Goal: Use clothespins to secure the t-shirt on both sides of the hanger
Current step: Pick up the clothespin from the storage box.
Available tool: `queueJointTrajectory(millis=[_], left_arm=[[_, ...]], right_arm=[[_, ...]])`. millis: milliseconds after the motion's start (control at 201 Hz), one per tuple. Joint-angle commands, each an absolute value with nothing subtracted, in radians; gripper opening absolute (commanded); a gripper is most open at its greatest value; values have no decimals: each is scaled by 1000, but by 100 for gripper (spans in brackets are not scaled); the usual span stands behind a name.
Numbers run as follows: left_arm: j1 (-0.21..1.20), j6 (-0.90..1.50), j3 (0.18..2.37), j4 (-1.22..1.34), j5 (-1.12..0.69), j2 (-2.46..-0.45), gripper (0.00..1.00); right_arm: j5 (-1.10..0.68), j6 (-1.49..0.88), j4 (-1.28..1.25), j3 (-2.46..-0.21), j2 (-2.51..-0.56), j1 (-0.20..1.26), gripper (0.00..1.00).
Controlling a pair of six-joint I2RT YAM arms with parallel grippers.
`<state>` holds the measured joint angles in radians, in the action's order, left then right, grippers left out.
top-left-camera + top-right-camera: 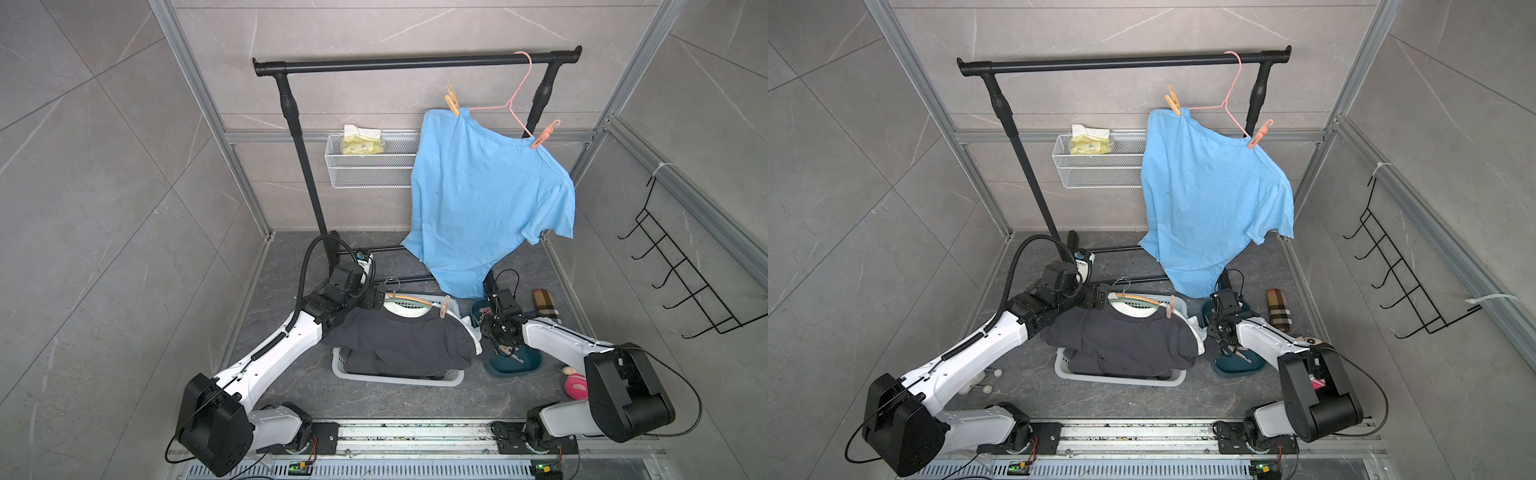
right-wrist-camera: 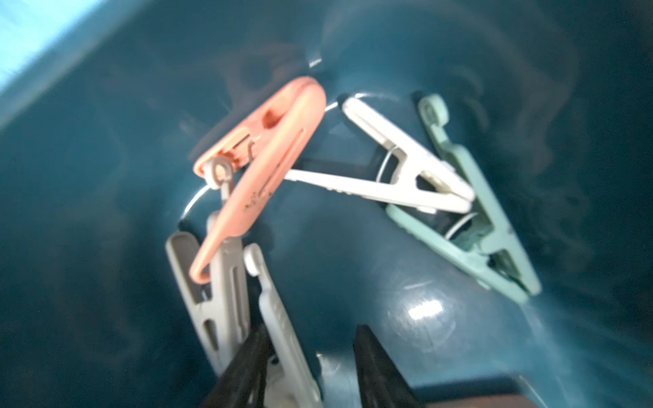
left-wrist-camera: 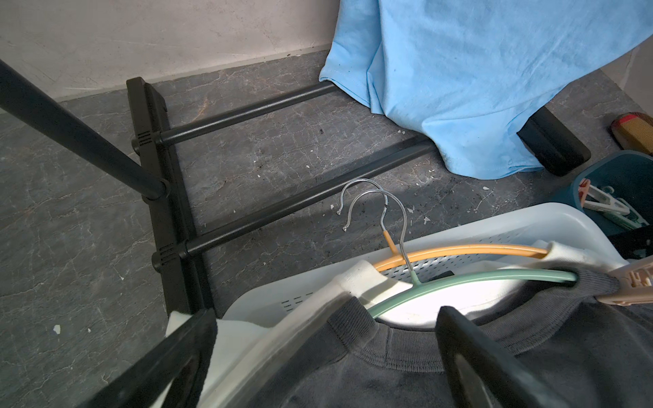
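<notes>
Your right gripper (image 2: pixel 311 328), half-spread in the teal bin (image 1: pixel 532 363) at 3 o'clock of the basket (image 1: pixel 399 380), has a pale clothespin (image 2: pixel 275 311) between its jaws; a firm pinch I cannot tell. Close squarely on its handle end before lifting toward the dark t-shirt (image 1: pixel 395 336).

I see the dark t-shirt (image 1: pixel 399 340) lying spread over the basket (image 1: pixel 415 380), on a green hanger (image 3: pixel 459 279) with a steel hook. A tan clothespin (image 1: pixel 444 308) grips its shoulder on the right arm's side. Spare pins lie jumbled in the teal tub (image 2: pixel 106 212): a pink pin (image 2: pixel 261 169) across a white pin (image 2: pixel 388 176), a green pin (image 2: pixel 477 219) just beside that, and a grey pin (image 2: pixel 212 300) under the pink one's tail. The blue t-shirt (image 1: pixel 486 195) hangs on a pink hanger (image 1: pixel 515 99), pinned at both shoulders.
</notes>
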<state>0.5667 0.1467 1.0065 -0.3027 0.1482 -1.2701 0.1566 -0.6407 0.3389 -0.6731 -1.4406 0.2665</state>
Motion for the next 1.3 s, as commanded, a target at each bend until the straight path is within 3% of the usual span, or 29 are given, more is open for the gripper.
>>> queueJointTrajectory(millis=[0, 358, 597, 941, 1165, 1299], left_arm=[[563, 161, 1017, -289, 143, -1257, 100], [562, 160, 1022, -299, 137, -1267, 100], [562, 155, 1031, -307, 124, -1261, 100], [564, 153, 983, -231, 117, -1166, 99], [563, 136, 941, -156, -20, -1094, 98], [566, 125, 905, -87, -145, -1059, 91]], right_arm=[[196, -664, 344, -675, -1464, 261, 43], [224, -721, 350, -657, -1474, 211, 26], [217, -710, 357, -655, -1446, 207, 21], [216, -723, 394, -653, -1340, 206, 0], [199, -726, 504, -705, -1171, 206, 0], [133, -742, 569, -764, -1049, 207, 0]])
